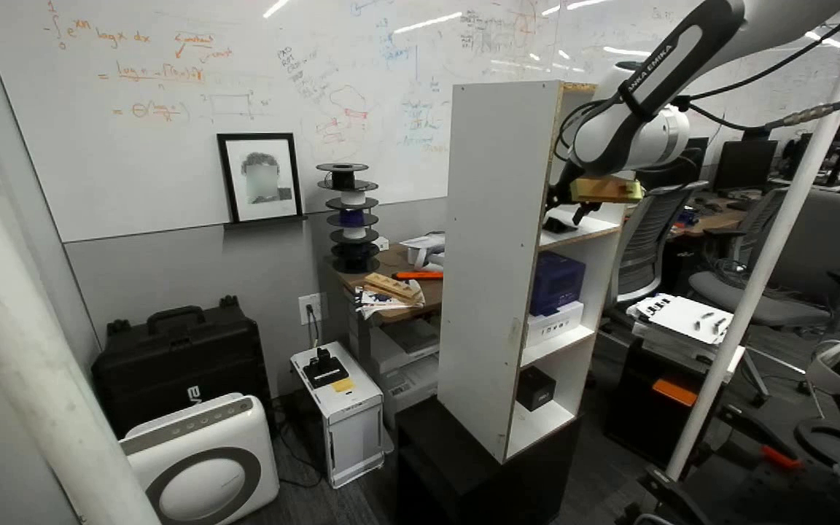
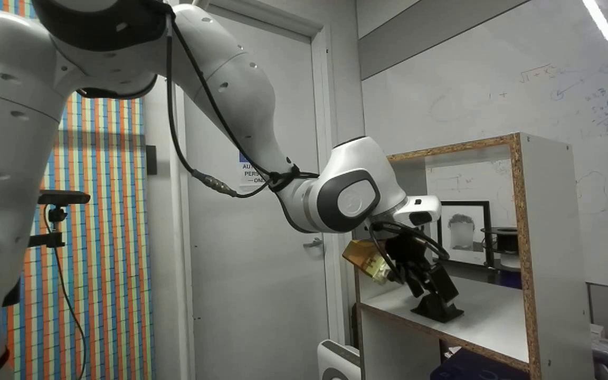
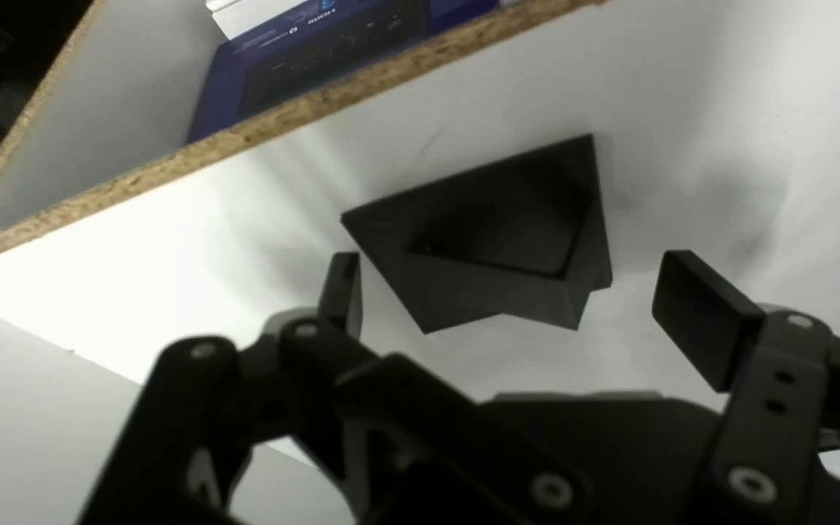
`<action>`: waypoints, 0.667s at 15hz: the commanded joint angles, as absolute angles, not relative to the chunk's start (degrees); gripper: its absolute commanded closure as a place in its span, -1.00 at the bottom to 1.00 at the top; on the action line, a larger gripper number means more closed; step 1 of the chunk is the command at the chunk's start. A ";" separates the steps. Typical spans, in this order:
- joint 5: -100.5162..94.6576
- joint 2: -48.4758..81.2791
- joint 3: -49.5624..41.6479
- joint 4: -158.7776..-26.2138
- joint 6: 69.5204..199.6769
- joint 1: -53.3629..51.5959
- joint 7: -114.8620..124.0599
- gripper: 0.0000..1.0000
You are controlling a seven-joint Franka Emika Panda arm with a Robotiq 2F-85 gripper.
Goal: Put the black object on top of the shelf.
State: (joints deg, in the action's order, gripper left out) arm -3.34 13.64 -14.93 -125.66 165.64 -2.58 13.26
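Note:
The black object [image 3: 500,233] is a small dark block with a wide flat base and a narrower raised part. It rests on the floor of the top compartment of the white shelf [image 1: 493,255], near the front edge. It also shows in both exterior views [image 1: 558,224] [image 2: 436,310]. The shelf's side and raw chipboard front edge show in an exterior view [image 2: 523,237]. My gripper [image 3: 520,306] is inside this compartment, tilted down over the black object. Its fingers are wide apart, one on each side of the object, with visible gaps. The gripper shows in both exterior views [image 1: 566,211] [image 2: 431,287].
A blue-purple box [image 1: 558,281] on a white box [image 1: 557,323] stands in the middle compartment. A black box [image 1: 537,388] sits in the bottom one. The side walls and top board [image 2: 454,149] enclose the gripper. A white pole [image 1: 777,248] stands nearby.

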 commanded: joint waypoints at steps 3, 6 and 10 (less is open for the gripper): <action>-4.75 13.14 -13.48 -125.38 165.00 -0.75 13.26 -0.50; -4.86 13.07 -13.61 -125.32 164.91 -0.64 13.48 -0.16; -4.92 12.67 -13.80 -125.19 164.61 -0.46 13.83 0.12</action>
State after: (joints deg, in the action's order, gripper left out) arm -3.51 13.52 -14.30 -125.32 165.54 -1.32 13.12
